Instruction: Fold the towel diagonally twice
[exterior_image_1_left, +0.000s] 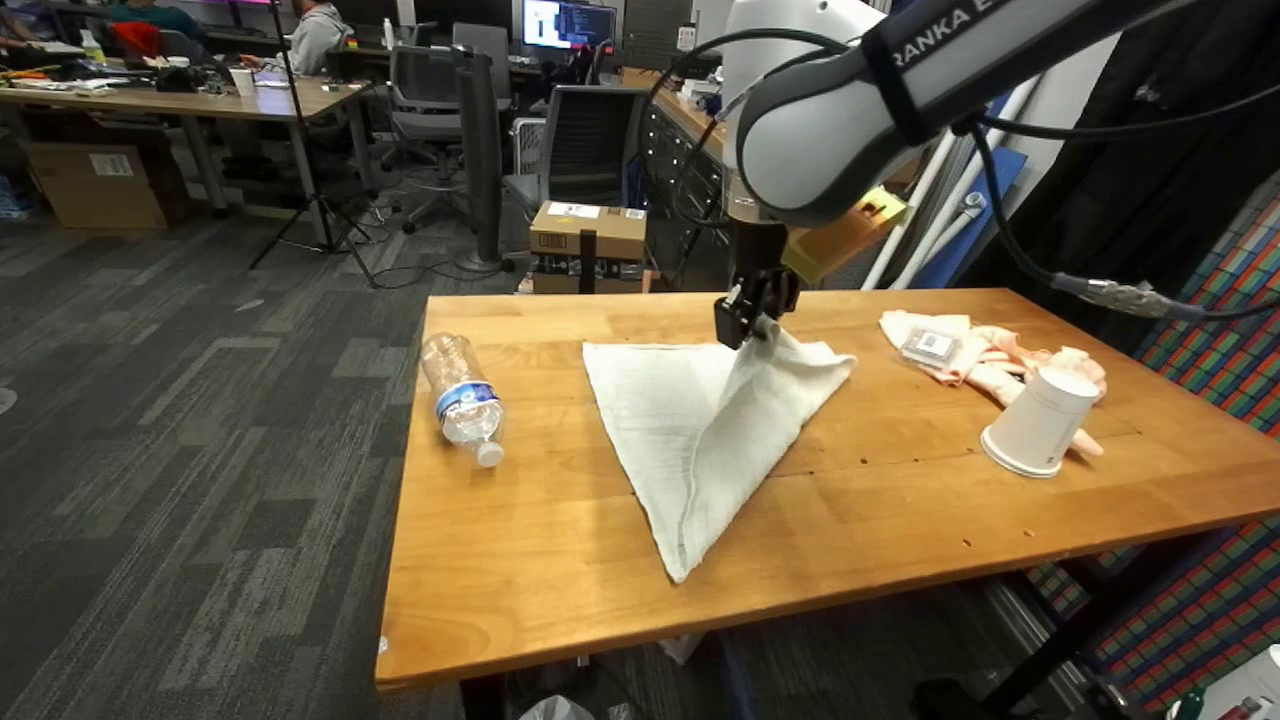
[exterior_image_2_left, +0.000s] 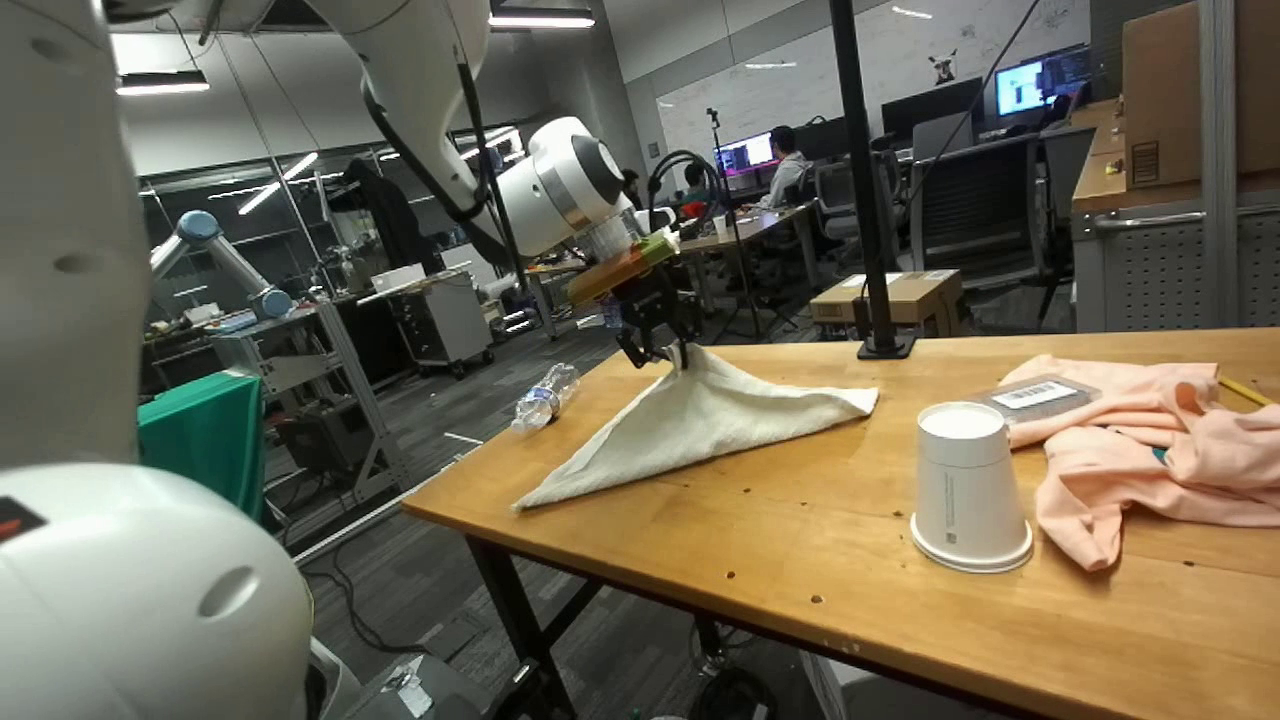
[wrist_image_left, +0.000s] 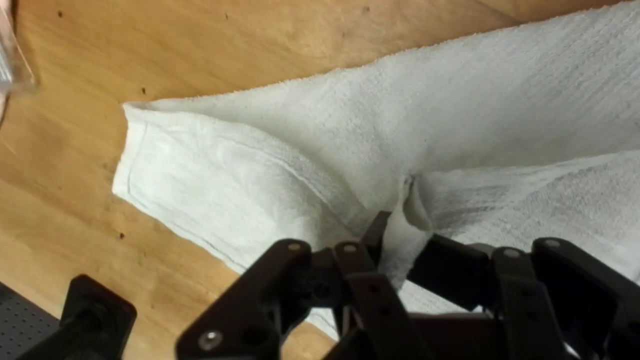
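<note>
One corner of the towel is pinched in the gripper (likely first diagonal fold); next, lower it onto the opposite corner.

We've got our arm slanting down from up high, wrist bent, gripper aimed pretty much straight down; the wrist view shows its two fingers clamped close together.
</note>
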